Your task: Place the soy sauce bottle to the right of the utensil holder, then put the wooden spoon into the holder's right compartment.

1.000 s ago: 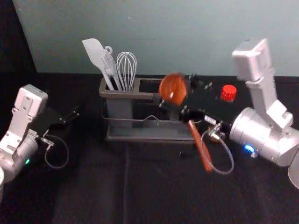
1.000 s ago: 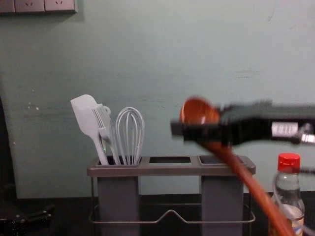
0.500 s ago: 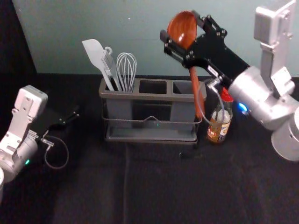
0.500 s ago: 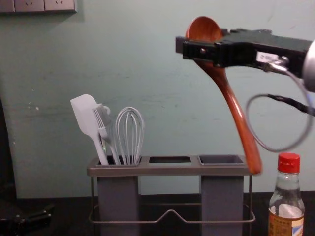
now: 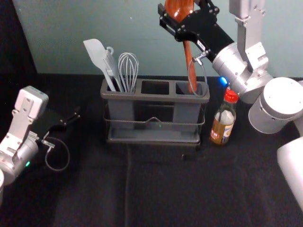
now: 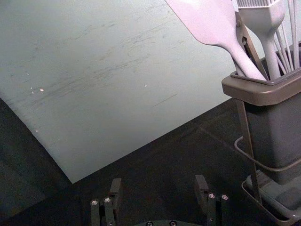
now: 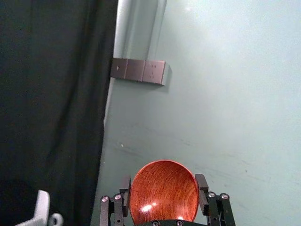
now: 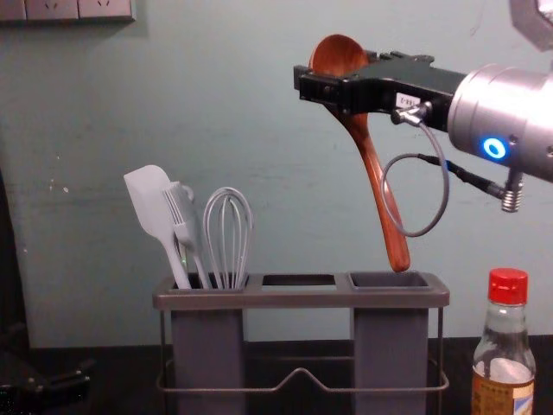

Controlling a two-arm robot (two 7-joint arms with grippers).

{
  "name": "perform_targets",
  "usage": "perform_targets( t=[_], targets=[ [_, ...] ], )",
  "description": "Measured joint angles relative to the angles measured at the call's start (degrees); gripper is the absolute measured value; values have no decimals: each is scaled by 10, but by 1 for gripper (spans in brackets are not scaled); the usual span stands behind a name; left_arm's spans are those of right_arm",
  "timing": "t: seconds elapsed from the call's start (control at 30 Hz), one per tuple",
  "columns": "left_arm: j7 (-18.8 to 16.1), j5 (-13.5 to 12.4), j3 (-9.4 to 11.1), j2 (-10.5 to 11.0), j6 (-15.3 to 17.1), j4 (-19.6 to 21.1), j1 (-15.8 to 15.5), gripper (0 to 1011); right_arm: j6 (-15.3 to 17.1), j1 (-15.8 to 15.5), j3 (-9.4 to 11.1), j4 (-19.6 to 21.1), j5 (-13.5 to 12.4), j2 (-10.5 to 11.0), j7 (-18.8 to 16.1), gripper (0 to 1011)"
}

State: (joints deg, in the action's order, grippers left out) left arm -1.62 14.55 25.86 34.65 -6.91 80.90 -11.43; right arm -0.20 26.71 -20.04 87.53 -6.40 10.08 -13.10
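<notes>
Red-brown wood is in my right claw (image 5: 180,7), which is up high over the right end of the utensil holder (image 8: 298,299). My claw is closed on the wooden spoon (image 8: 371,164), one finger on each side of its round bowl. From my right wrist, I see the bowl sitting between the two fingers. The bowl is at the top and the long handle hangs down, leaning a bit. The end of the handle is just over the hole of the right compartment (image 8: 390,281). The handle's end leans toward my right side.

My other claw, the left claw (image 5: 73,118), is parked low, off to the left of the holder. Its two fingers are wide apart, with a gap between them.

The soy sauce bottle (image 8: 503,346) stands up straight to the right of the holder. It is near the holder but does not touch it. It has a red cap (image 8: 507,286), clear glass and a label on its front.

In the holder's left compartment are a flat spatula (image 8: 150,203), a brush (image 8: 184,214) and a whisk (image 8: 228,233), all with their heads up. Black cloth (image 5: 189,189) lies under the holder and the bottle. Behind them is a pale green wall (image 8: 259,112).
</notes>
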Motion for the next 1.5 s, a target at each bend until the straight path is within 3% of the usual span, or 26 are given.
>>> perform_targets(
  t=[0.4,0.73,1.03,1.5],
  targets=[
    [0,0,0,0,0,0,0,1005,-16,34,-2,-75,29,-24,0,841],
    [0,0,0,0,0,0,0,1005,-22,42,2,-100,37,-33,-2,841],
    [0,0,0,0,0,0,0,1005,-13,15,11,-71,31,-24,-11,841],
    [0,0,0,0,0,0,0,1005,19,-48,29,19,-5,16,-39,841]
  ],
)
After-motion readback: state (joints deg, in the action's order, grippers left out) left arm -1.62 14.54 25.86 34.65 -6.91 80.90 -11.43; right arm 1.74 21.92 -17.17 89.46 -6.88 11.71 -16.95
